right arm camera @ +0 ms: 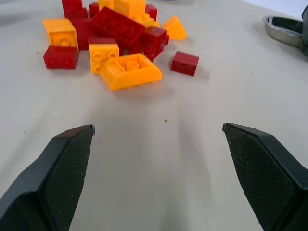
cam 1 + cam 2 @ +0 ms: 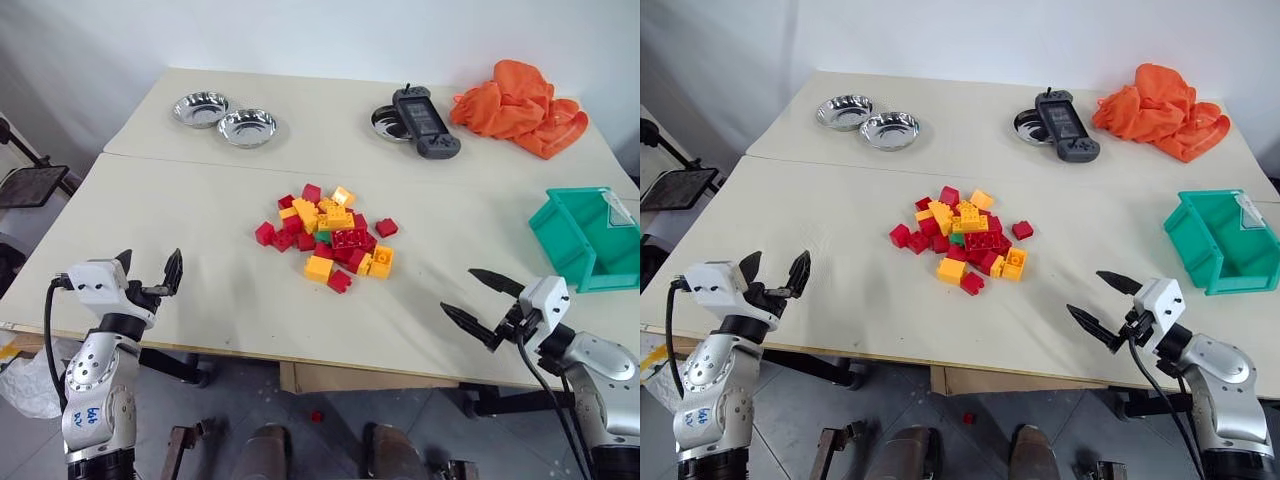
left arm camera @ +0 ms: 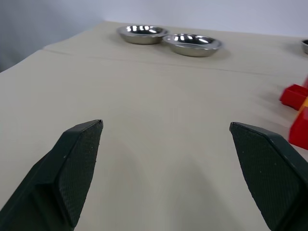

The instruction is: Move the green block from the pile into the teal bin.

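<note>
The pile [image 2: 328, 235] of red and yellow studded bricks lies mid-table. Among them the green block [image 2: 323, 237] shows as a small patch, largely covered by its neighbours. At the table's right edge stands the teal bin [image 2: 590, 240], open-topped. My left gripper [image 2: 150, 268] hovers open over the near left of the table, well left of the pile, nothing between its fingers [image 3: 79, 159]. Near the front right edge, my right gripper [image 2: 456, 289] is open and points toward the pile, which the right wrist view shows just ahead of its empty fingers [image 1: 67, 163].
Two steel bowls [image 2: 200, 108] [image 2: 247, 127] sit at the back left. A black handheld device [image 2: 425, 122] rests on a third bowl at the back, beside an orange cloth [image 2: 520, 105]. One red brick [image 2: 317, 415] lies on the floor below the table's front edge.
</note>
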`<state>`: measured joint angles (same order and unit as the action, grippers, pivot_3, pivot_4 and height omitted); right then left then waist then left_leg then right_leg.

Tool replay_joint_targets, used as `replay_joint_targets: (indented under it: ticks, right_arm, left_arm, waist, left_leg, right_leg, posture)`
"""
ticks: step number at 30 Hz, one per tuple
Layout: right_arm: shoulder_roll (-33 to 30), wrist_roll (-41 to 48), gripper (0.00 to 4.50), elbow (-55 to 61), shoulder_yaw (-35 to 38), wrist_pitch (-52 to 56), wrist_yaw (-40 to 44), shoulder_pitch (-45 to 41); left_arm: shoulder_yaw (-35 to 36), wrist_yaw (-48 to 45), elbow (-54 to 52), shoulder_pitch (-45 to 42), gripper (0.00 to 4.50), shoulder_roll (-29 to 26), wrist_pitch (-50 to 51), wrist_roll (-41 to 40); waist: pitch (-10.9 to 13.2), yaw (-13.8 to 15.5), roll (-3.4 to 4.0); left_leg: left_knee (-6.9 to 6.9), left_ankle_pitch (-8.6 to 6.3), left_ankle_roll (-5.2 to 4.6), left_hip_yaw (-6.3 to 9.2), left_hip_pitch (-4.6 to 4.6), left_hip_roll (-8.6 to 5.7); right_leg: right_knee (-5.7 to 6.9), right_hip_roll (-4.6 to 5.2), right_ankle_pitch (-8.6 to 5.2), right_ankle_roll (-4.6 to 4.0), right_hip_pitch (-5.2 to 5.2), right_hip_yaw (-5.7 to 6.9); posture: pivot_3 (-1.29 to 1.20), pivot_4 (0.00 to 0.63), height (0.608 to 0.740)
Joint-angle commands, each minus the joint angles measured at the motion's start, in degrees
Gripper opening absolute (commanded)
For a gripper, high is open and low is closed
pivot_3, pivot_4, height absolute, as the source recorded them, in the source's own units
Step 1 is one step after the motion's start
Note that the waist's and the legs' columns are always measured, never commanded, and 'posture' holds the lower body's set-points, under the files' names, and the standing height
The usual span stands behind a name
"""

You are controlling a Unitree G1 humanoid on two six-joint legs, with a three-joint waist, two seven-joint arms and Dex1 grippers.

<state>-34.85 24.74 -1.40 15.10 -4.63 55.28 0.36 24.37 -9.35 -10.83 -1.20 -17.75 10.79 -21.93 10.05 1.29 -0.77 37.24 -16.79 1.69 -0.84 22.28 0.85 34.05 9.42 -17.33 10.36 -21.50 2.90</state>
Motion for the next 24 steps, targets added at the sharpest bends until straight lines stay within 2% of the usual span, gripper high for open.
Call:
replay_joint_targets:
  ticks: [1,4,6,7,9,12,16,20,22,24]
  right_arm:
    - [0.4,1.1,4.46,1.6,1.1,-1.0,-0.5,-0.3]
    - [0.9,2.7,4.46,2.6,0.8,0.0,0.0,-1.7]
    - [0.5,5.0,4.46,4.8,0.1,2.8,0.8,-3.6]
    - [0.3,6.0,4.29,5.9,-0.3,4.2,1.1,-4.6]
    - [-0.7,7.6,3.82,7.9,-1.6,7.9,2.3,-6.3]
    - [-2.8,7.1,2.8,11.0,-5.5,12.4,4.4,-8.2]
    - [-3.3,4.7,1.39,14.5,-11.9,17.1,4.1,-11.6]
    - [0.5,0.2,0.03,16.1,-21.3,23.4,-0.2,-17.8]
    - [6.1,-3.7,0.03,13.9,-27.7,26.5,-3.8,-22.9]
    - [10.0,-6.8,0.03,11.6,-30.9,27.8,-6.4,-26.4]
  left_arm:
    - [1.0,0.2,-1.0,-1.0,4.5,-0.6,-0.3,-0.4]
    - [-0.3,-5.7,-2.6,-1.8,4.5,-2.3,-1.3,-3.0]
    - [-2.7,-12.7,-3.2,-1.6,4.5,-6.2,-1.9,-3.0]
    - [-3.8,-16.2,-3.1,-1.6,4.5,-8.2,-1.9,-3.2]
    - [-5.2,-23.2,-2.1,-1.8,4.5,-12.6,-2.6,-3.8]
    - [-6.5,-31.3,-0.4,-3.0,4.5,-17.9,-3.3,-4.4]
    - [-6.7,-34.8,1.5,-5.3,4.5,-19.8,-2.9,-5.0]
    - [-7.8,-37.1,1.3,-6.1,4.5,-19.4,-1.5,-5.5]
    - [-9.2,-38.2,1.0,-5.6,4.5,-19.1,-1.2,-5.3]
    - [-9.8,-38.6,1.0,-5.5,4.5,-18.8,-1.0,-5.3]
  waist:
    - [0.0,0.0,0.0]
    - [0.0,0.0,0.0]
    - [0.0,-0.2,0.02]
    - [0.0,-0.4,0.02]
    - [0.0,-0.6,0.04]
    - [0.0,-0.6,0.05]
    - [0.0,-0.6,0.06]
    - [0.0,-1.4,0.05]
    - [0.0,-1.9,0.05]
    - [0.0,-2.2,0.08]
  left_leg:
    - [0.01,0.0,0.0,0.0,0.0,0.0]
    - [0.01,-0.01,-0.01,0.0,0.0,0.0]
    - [0.01,-0.01,0.0,-0.02,0.0,0.0]
    - [0.01,0.0,0.0,-0.03,-0.01,0.0]
    - [0.0,0.0,0.0,-0.03,-0.03,0.03]
    - [-0.02,-0.01,0.0,-0.01,-0.02,0.03]
    - [-0.03,-0.03,-0.03,-0.01,-0.02,0.03]
    - [-0.01,-0.03,-0.02,-0.01,-0.02,0.04]
    - [-0.01,-0.03,-0.02,-0.01,-0.03,0.06]
    - [0.0,-0.01,0.02,0.0,-0.03,0.07]
  right_leg:
    - [0.0,0.0,0.0,0.0,0.0,0.0]
    - [-0.01,0.0,0.0,0.0,0.0,0.0]
    - [0.01,0.0,0.0,0.0,0.0,0.0]
    - [0.02,0.0,0.0,-0.01,-0.01,0.0]
    - [0.04,-0.02,-0.02,-0.04,-0.01,0.0]
    - [0.04,-0.02,-0.03,-0.06,-0.02,0.01]
    - [0.03,-0.02,-0.03,-0.06,-0.02,0.01]
    - [0.07,-0.02,-0.03,-0.06,-0.04,0.01]
    - [0.13,-0.03,-0.03,-0.06,-0.07,0.01]
    - [0.23,-0.03,-0.05,-0.09,-0.13,0.01]
  posture:
    - [0.0,0.15,0.74]
    - [0.0,0.15,0.74]
    - [0.0,0.15,0.74]
    - [0.0,0.15,0.74]
    - [0.0,0.15,0.74]
    - [0.0,0.15,0.74]
    - [0.0,0.15,0.74]
    - [0.0,0.15,0.74]
    - [0.0,0.15,0.74]
    - [0.0,0.15,0.74]
